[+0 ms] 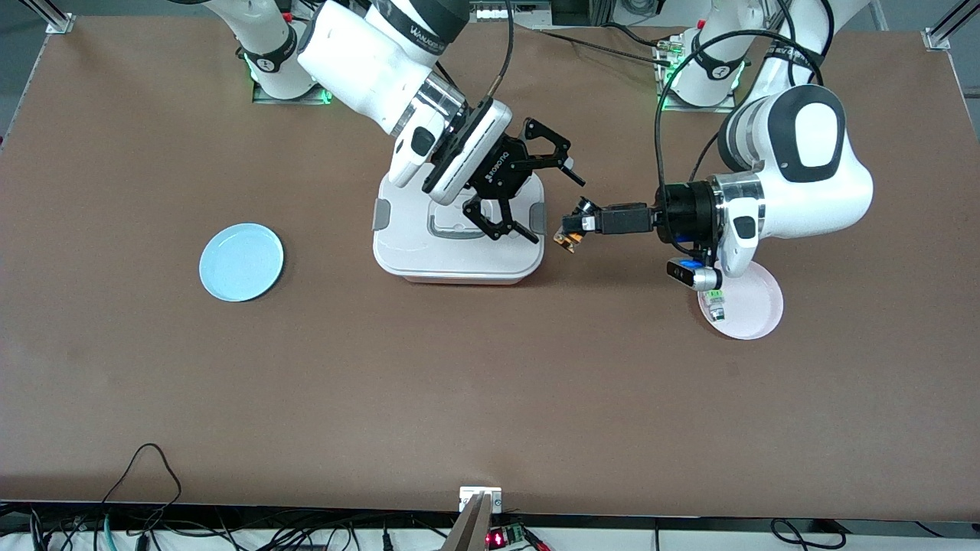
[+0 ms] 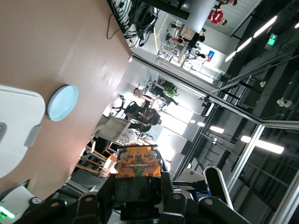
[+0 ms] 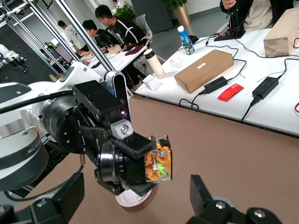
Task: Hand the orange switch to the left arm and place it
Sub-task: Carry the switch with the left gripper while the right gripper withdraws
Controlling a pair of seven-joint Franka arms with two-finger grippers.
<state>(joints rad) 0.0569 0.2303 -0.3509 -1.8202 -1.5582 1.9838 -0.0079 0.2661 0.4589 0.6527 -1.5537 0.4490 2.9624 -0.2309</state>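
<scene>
At the centre of the front view, the left gripper (image 1: 573,232) was pinched on the orange switch (image 1: 567,242), holding it in the air just beside the white box (image 1: 458,264), toward the left arm's end of the table. The right gripper (image 1: 540,195) hung over the box lid with its claw fingers spread and apart from the switch. A blue plate (image 1: 241,262) lay at middle left. At middle right, a pink plate (image 1: 752,310) held what appeared to be a green-and-white switch (image 1: 714,303).
</scene>
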